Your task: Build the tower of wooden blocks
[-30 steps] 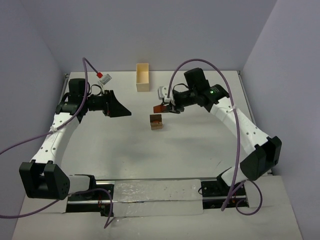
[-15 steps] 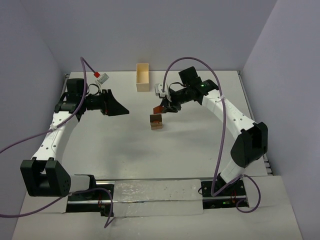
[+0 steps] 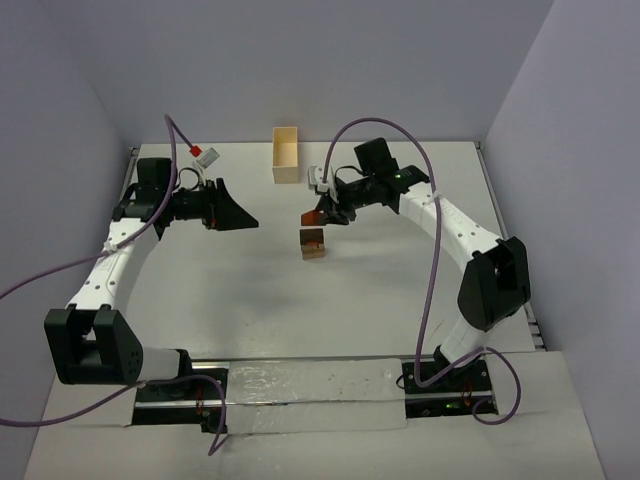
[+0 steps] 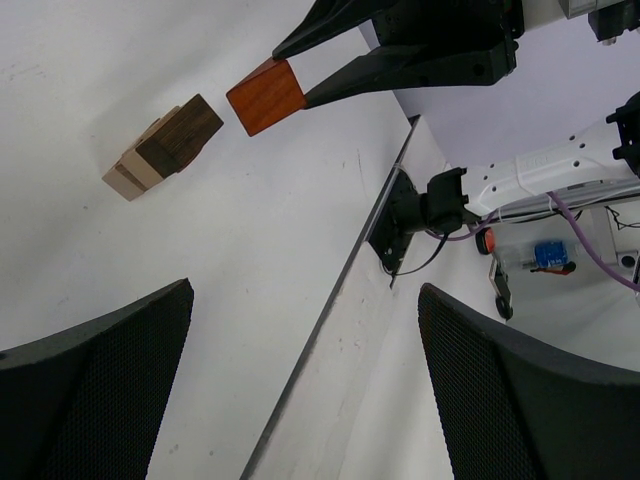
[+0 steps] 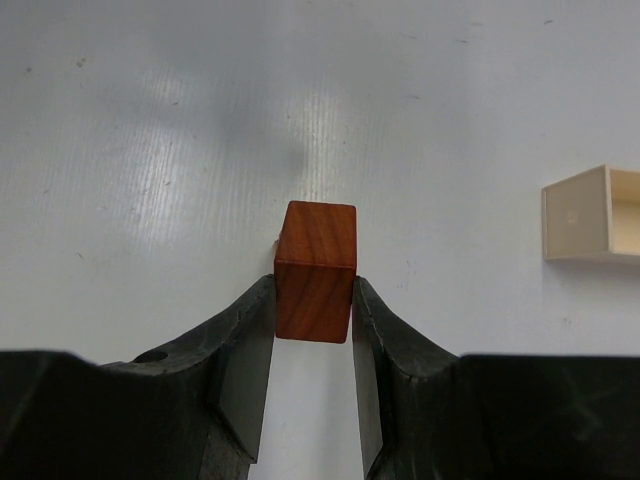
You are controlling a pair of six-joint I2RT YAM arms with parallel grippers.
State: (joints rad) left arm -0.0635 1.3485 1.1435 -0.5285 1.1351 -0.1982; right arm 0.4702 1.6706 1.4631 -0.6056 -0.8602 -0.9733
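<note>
Pinching reddish-brown cube (image 5: 315, 268) in right hand (image 5: 313, 297), apart from stacked blocks (image 3: 312, 243) | left hand (image 4: 305, 300) spread wide

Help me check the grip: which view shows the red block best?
Right wrist: the red block sits large and centred, clamped by the right gripper. Left wrist shows it smaller, side-on, apart from the stack. The top view shows it tiny.

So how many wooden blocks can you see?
4 that I can tell. A reddish block is pinched in the right claw. A dark block sits on two pale blocks on the table. More may hide underneath them.
</note>
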